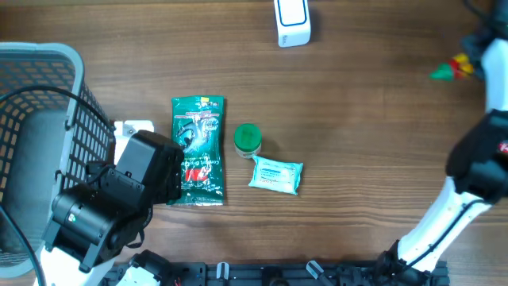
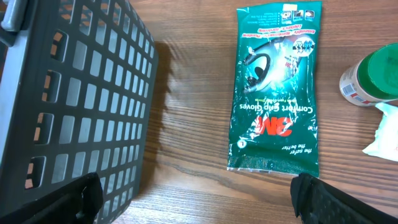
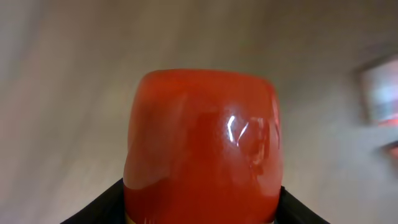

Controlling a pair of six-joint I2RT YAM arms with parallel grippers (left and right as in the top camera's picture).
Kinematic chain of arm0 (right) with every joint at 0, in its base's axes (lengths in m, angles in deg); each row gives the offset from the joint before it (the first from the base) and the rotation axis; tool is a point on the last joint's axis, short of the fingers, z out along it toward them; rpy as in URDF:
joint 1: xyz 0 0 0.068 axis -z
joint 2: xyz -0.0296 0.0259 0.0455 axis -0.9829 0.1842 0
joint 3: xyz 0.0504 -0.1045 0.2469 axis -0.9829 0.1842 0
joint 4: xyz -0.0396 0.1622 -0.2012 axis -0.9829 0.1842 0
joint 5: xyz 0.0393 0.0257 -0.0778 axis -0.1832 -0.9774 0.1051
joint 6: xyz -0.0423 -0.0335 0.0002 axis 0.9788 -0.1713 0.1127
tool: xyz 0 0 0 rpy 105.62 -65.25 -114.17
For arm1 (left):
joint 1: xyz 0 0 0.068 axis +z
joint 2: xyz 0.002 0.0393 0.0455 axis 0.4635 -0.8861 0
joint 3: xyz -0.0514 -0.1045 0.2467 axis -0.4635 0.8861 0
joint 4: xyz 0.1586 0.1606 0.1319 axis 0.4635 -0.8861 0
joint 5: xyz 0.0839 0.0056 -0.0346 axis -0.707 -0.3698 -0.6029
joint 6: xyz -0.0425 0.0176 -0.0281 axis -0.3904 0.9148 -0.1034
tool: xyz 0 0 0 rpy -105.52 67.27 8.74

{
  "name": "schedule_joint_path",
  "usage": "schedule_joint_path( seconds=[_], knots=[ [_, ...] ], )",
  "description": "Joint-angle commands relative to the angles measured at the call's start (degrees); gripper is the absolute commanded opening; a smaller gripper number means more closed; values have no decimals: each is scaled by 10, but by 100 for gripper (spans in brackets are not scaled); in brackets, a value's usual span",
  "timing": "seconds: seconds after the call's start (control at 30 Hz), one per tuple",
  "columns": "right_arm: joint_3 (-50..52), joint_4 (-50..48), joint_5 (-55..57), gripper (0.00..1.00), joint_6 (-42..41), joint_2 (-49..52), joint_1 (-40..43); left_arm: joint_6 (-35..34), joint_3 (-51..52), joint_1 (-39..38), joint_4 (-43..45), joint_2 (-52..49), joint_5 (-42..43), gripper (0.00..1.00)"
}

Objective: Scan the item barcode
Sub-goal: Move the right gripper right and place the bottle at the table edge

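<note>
Left fingers [image 2: 78, 198] spread wide, empty, over wood-grain tabletop [image 2: 186, 112]. Right fingers [image 3: 102, 213] clamp a glossy, rounded red item [image 3: 202, 149] filling centre frame.

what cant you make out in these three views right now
1. Red glossy bottle, right wrist view: fills the frame, lower part cut off by the bottom edge, no barcode showing.
2. Green foil glove pack, overhead: lower left part hidden under the left arm.
3. White scanner, overhead: top cut off by the upper edge.
4. Green-lidded bottle, left wrist view: cut off by the right edge.
</note>
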Motion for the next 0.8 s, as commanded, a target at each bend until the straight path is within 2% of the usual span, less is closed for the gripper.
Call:
schedule_joint_path(
  seconds=[0.0,0.23,0.33,0.43,0.5,0.53,0.63,0.77],
  knots=[
    [47,0,24,33,63,-13,71,-10,2,5,0,0,1,100],
    [115,-33,-12,41,61,-13,139,-10,2,5,0,0,1,100],
    [115,-40,-26,49,63,-13,142,-10,2,5,0,0,1,100],
    [101,-35,-28,79,85,-16,142,-10,2,5,0,0,1,100],
    [80,-23,-32,89,113,-21,141,-10,2,5,0,0,1,100],
    [68,-12,-32,98,123,-25,141,-10,2,5,0,0,1,100],
    [41,16,-40,99,127,-48,140,-10,2,5,0,0,1,100],
    [38,34,-147,99,122,-115,134,-10,2,5,0,0,1,100]
  ],
)
